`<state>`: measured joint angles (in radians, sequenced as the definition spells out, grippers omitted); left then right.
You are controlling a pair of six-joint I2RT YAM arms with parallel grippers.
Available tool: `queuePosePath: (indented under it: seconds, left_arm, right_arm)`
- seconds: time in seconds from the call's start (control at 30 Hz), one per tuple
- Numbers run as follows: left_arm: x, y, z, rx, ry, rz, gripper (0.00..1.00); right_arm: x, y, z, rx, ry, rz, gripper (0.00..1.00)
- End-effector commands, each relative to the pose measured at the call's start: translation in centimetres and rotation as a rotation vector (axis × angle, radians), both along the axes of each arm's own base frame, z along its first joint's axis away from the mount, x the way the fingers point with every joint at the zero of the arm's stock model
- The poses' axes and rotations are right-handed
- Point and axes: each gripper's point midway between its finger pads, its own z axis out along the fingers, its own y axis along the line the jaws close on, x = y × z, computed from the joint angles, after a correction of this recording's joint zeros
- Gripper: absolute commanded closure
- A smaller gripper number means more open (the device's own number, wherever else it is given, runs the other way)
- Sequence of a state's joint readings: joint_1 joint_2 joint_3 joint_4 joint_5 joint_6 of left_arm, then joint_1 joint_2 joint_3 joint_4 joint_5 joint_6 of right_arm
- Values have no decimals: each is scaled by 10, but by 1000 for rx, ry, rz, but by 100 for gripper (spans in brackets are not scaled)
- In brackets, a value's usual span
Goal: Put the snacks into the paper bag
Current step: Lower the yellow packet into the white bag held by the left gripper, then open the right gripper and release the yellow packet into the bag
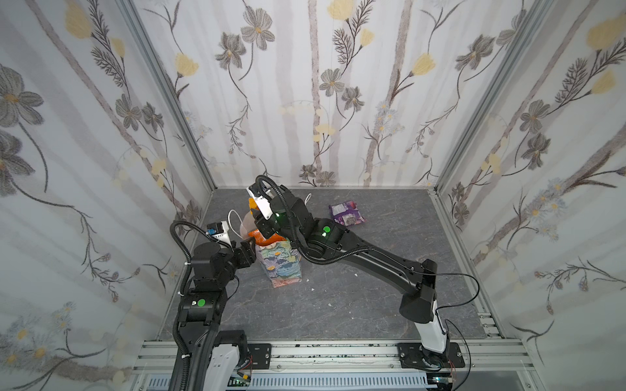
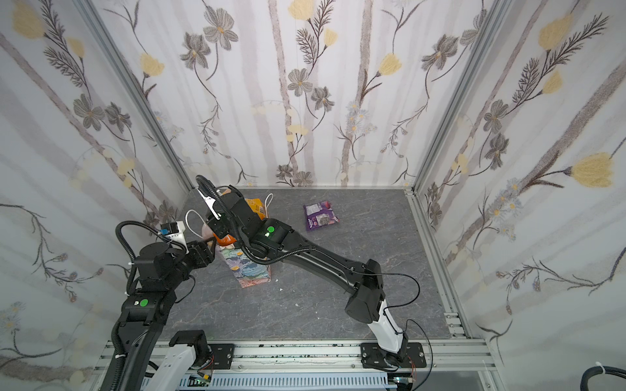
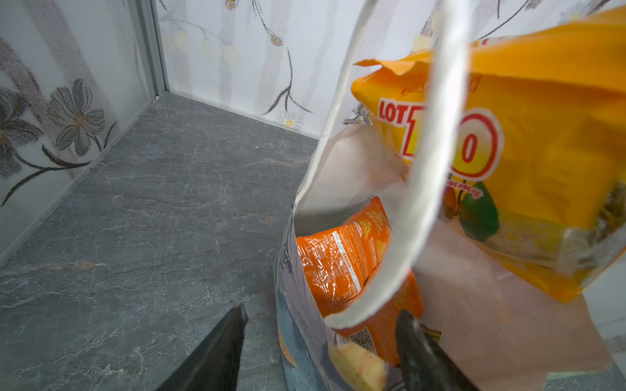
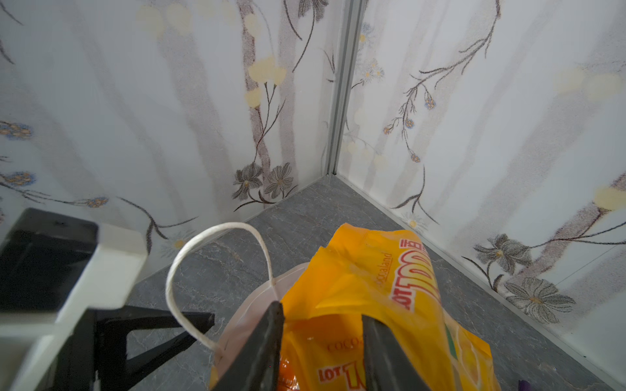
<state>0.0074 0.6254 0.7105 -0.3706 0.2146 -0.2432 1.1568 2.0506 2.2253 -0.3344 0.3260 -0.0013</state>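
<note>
The floral paper bag (image 1: 283,267) (image 2: 252,270) stands upright left of the table's middle, its white cord handle (image 3: 437,169) (image 4: 189,257) raised. An orange packet (image 3: 338,260) (image 1: 262,238) sits inside it. A yellow packet (image 4: 366,287) (image 3: 542,135) pokes out of the bag's mouth, and my right gripper (image 4: 321,311) (image 1: 259,221) stands open over it, fingers apart on either side. My left gripper (image 3: 323,311) (image 1: 249,242) is open and straddles the bag's near wall (image 3: 294,321), one finger outside and one inside. A purple packet (image 1: 347,213) (image 2: 320,216) lies flat on the table at the back right.
Flowered walls close in the grey marble table (image 1: 338,304) on three sides, with the bag a little left of the middle. A few white crumbs (image 1: 330,304) lie on the table. The left arm's wrist camera housing (image 4: 67,270) sits close beside the right gripper.
</note>
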Motion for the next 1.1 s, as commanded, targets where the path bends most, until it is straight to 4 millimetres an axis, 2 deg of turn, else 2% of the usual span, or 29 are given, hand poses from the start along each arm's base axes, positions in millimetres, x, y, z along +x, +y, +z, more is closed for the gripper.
queuePosePath:
  seconds: [0.0, 0.13, 0.23, 0.37, 0.5, 0.63, 0.87, 1.07]
  left_arm:
    - [2, -1, 7, 0, -33, -7, 30]
    - [2, 0, 7, 1, -31, -4, 30]
    - [2, 0, 7, 1, -32, -3, 30]
    - [2, 0, 7, 0, -33, -1, 30]
    - [2, 0, 8, 1, -36, 1, 30]
    - [2, 0, 7, 0, -32, 0, 30]
    - [3, 0, 7, 1, -31, 1, 30]
    - [2, 1, 7, 3, -32, 5, 30]
  right_arm:
    - [-13, -7, 36, 70, -27, 35, 58]
    - [-31, -13, 54, 102, -2, 114, 58]
    - [-39, -22, 59, 94, 11, 135, 60]
    - [-32, -29, 49, 36, 9, 110, 62]
    - [-17, -35, 33, -3, 50, 111, 66]
    - [-2, -34, 7, -16, 147, 177, 74]
    - [13, -8, -61, -96, 285, 284, 78]
    - [22, 7, -96, -168, 339, 302, 81]
